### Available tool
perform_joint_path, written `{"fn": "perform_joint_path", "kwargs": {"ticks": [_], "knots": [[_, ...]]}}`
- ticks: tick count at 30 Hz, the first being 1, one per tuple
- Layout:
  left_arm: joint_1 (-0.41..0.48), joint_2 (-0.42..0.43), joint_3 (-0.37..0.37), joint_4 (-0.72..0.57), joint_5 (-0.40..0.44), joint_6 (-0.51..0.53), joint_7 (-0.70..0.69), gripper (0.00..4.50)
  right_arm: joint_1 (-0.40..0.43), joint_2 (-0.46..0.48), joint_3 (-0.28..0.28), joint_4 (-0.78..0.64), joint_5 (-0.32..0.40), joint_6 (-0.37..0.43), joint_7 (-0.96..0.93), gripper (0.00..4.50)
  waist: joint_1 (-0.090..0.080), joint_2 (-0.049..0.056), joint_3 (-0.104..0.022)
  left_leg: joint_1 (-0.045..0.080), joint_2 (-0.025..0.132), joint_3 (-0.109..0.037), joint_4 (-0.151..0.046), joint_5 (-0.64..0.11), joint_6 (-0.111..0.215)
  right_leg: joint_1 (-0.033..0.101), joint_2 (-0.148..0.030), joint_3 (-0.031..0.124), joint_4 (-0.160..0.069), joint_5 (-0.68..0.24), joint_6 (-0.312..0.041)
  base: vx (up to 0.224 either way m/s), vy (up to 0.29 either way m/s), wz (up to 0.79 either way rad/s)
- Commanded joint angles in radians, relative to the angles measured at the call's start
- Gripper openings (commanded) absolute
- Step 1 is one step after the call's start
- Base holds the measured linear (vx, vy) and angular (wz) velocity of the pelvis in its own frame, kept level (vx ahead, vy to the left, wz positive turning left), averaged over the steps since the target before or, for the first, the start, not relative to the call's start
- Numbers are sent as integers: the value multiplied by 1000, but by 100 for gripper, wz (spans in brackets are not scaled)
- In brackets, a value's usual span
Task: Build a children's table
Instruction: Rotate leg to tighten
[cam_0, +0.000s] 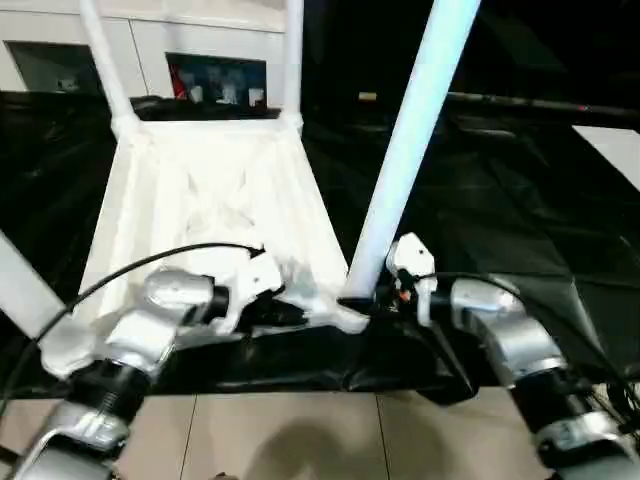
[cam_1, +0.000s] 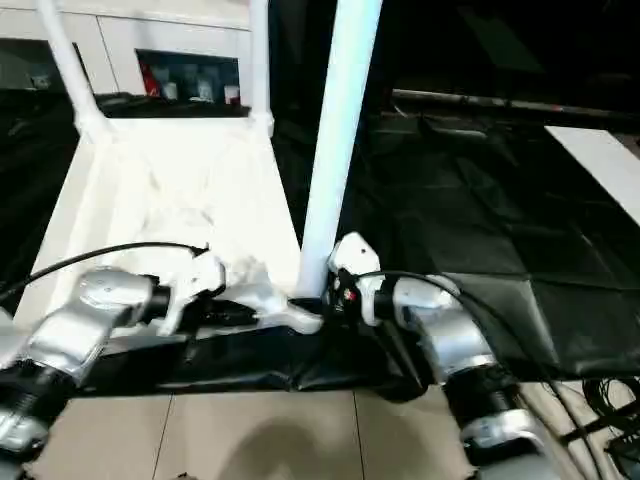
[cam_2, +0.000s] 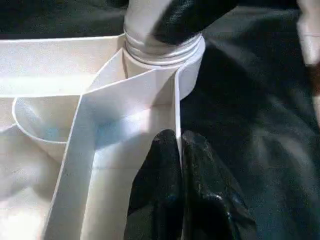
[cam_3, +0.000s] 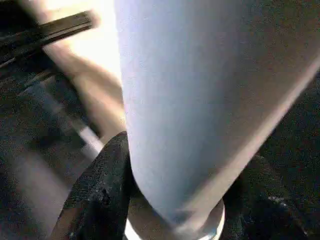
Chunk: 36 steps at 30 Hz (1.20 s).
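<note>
Fingers (cam_2: 165, 190) of the left hand (cam_2: 180, 195) were pinched tight on a thin rib of the children's table (cam_0: 210, 190), just beside its near corner socket (cam_2: 165, 65). The right hand (cam_3: 175, 200) straddled the base of a white leg (cam_0: 410, 140) standing in that socket, one black finger on each side; whether it gripped, I cannot tell. The tabletop lay upside down on the black-draped table (cam_0: 500, 210), two more legs (cam_0: 105, 60) upright at its far corners. A white cabinet (cam_0: 215, 45) stood behind.
</note>
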Motion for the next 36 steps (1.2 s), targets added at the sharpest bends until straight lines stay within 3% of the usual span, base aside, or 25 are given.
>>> {"fn": "perform_joint_path", "kwargs": {"ticks": [1,3,4,5,6,7,12,14,15,17,20,21,22,23,28,32,35,36], "knots": [[-10,-51,20,45,-17,6,94,0,16,8,7,70,-62,43,-108,209,-4,-7,-46,11,16,-2,-65,-305,-14,33,-43,34,-90,-381,-134,0,0,0],[-65,-121,26,119,8,28,220,0,10,82,-35,101,-64,84,-295,209,-4,-5,-45,12,17,-3,-66,-314,-15,28,-43,35,-94,-405,-120,0,0,0],[-65,-121,26,119,8,28,220,0,10,82,-35,101,-64,84,-295,209,-6,-5,-42,13,15,-1,-67,-322,-18,25,-40,35,-98,-422,-114,0,0,0],[-92,-156,27,156,24,40,289,0,3,117,-55,117,-66,103,-386,208,-8,0,-44,13,13,-6,-68,-336,-29,26,-43,34,-98,-453,-106,0,0,0],[-101,-168,27,169,29,41,312,0,-2,130,-62,124,-67,107,-415,207,-9,-3,-45,14,13,-5,-68,-338,-31,26,-42,34,-101,-458,-99,0,0,0],[-130,-204,25,211,47,41,382,0,-16,171,-81,148,-68,116,-502,207,-8,-1,-46,21,13,-5,-66,-357,-30,18,-41,35,-104,-461,-93,0,0,0],[-148,-227,-4,247,83,0,377,0,-69,229,-79,210,-71,83,-562,207,-7,2,-48,13,12,-7,-69,-360,-20,23,-41,35,-103,-423,-86,0,0,0],[-144,-211,-9,246,89,-10,353,0,-78,224,-71,215,-75,54,-540,207,-7,1,-49,10,12,-6,-69,-353,-12,25,-41,36,-100,-394,-92,0,0,0],[-141,-200,-9,243,89,-13,340,0,-78,219,-71,210,-70,35,-511,207,-7,-4,-49,8,12,-5,-68,-346,-7,27,-41,36,-99,-385,-95,0,0,0],[-139,-190,-9,245,89,-15,326,0,-79,216,-85,200,-53,16,-480,262,-6,-2,-49,9,12,-4,-68,-339,-2,27,-41,36,-98,-382,-98,0,0,0],[-127,-153,-3,241,82,-31,276,0,-87,173,-90,169,-21,-20,-363,286,-3,-1,-49,7,15,-4,-68,-329,11,29,-42,36,-98,-363,-108,0,0,0],[-122,-142,-1,236,79,-31,262,0,-91,157,-88,166,-15,-19,-332,302,-5,-2,-49,3,15,-4,-69,-316,12,33,-41,35,-94,-344,-116,0,0,0],[-102,-103,-4,208,66,-67,196,0,-87,95,-65,127,2,5,-199,316,-4,5,-51,4,16,-4,-68,-302,12,34,-40,35,-92,-317,-126,0,0,0],[-101,-102,-4,208,65,-67,194,0,-87,93,-64,126,3,6,-196,322,-4,2,-51,2,16,-4,-67,-300,18,37,-39,34,-92,-308,-131,0,0,0],[-53,-27,-20,132,22,-87,30,0,-49,-43,4,5,16,31,64,326,-4,2,-52,3,20,0,-62,-257,36,38,-38,36,-79,-219,-175,0,0,0],[-31,13,-25,89,-4,-96,-46,0,-36,-104,14,-37,36,46,192,326,-2,1,-52,2,22,0,-61,-246,41,40,-37,35,-73,-183,-195,0,0,0],[14,52,-38,-14,-75,-64,-183,0,-37,-127,21,-50,48,55,241,326,-2,2,-52,1,24,-1,-63,-234,38,42,-39,37,-67,-163,-210,0,0,0],[23,63,-43,-40,-86,-45,-209,0,-38,-128,24,-49,46,57,243,326,-2,6,-54,8,24,3,-60,-233,38,38,-35,37,-66,-141,-219,0,0,0]]}}
